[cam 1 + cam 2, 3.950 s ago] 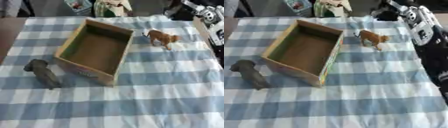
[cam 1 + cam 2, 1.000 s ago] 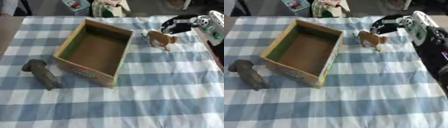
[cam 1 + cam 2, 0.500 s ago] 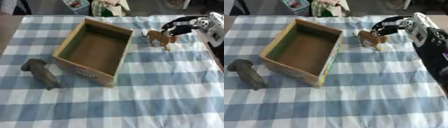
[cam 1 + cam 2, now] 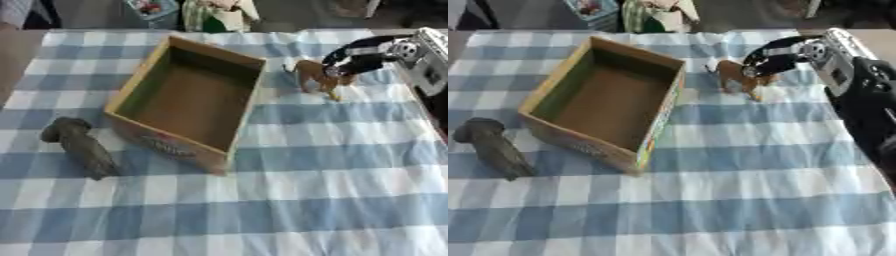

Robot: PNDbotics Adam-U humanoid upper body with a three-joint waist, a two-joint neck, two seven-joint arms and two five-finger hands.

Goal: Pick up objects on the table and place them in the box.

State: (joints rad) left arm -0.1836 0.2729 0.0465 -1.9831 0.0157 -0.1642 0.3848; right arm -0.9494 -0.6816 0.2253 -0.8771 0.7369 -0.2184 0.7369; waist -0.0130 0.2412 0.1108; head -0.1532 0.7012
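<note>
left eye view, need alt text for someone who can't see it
The robot's right hand reaches in from the right with curled fingers at a small brown toy animal standing on a blue and white checked tablecloth. Left of it sits an open, empty cardboard box, and a grey toy animal lies left of the box.

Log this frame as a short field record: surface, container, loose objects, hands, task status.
surface: table under a blue and white checked cloth
container: open cardboard box, empty, left of centre
object 1: brown toy animal, standing right of the box
object 2: dark grey toy animal, lying left of the box
right robot hand: fingers curled over the brown toy's right end; grip not confirmed
left robot hand: not in view
status: nothing in the box yet
</note>
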